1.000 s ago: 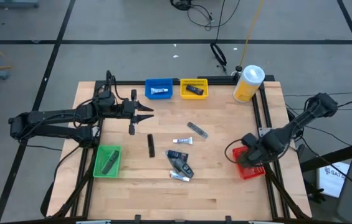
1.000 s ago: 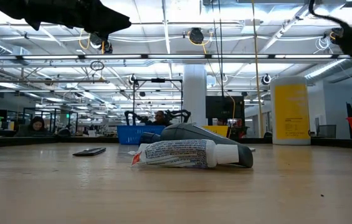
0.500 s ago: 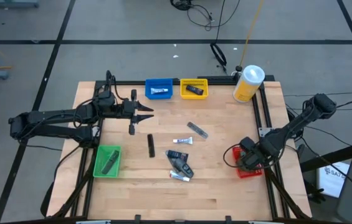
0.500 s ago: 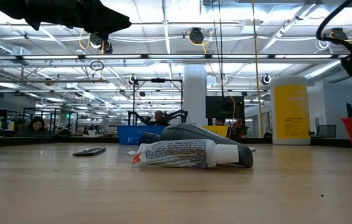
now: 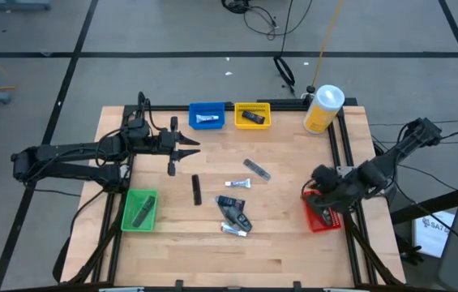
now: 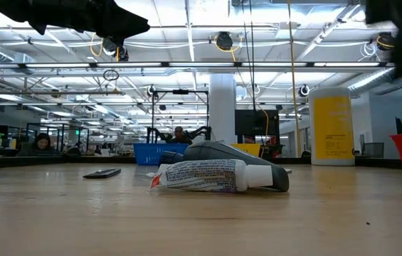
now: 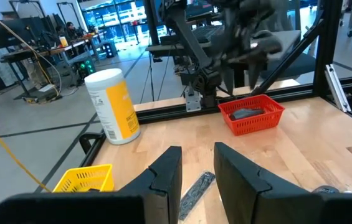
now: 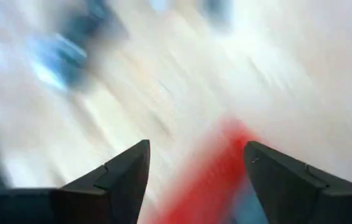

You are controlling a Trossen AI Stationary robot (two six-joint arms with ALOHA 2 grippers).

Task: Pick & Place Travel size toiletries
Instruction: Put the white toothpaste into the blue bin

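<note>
Toiletries (image 5: 233, 212), crimped tubes on wood grain; right hand (image 5: 319, 180) wide over red mesh bin (image 5: 323, 215).

The robot has two dark arms, almost black all over. Each arm is made of long, thin tube parts joined by thicker, rounder parts, like elbows. The left arm (image 5: 74, 152) has black cables looping along it, and a small upright black post near its wrist. Its left gripper (image 5: 188, 147) ends in two pointed dark fingers (image 7: 164, 177) that look flat and smooth, with angled edges. The right arm (image 5: 391, 158) is the same dark colour, with a chunky round joint at its far end and black cables trailing off it. The right gripper (image 5: 319, 180) also has two dark wedge-shaped fingers (image 8: 123, 174).
</note>
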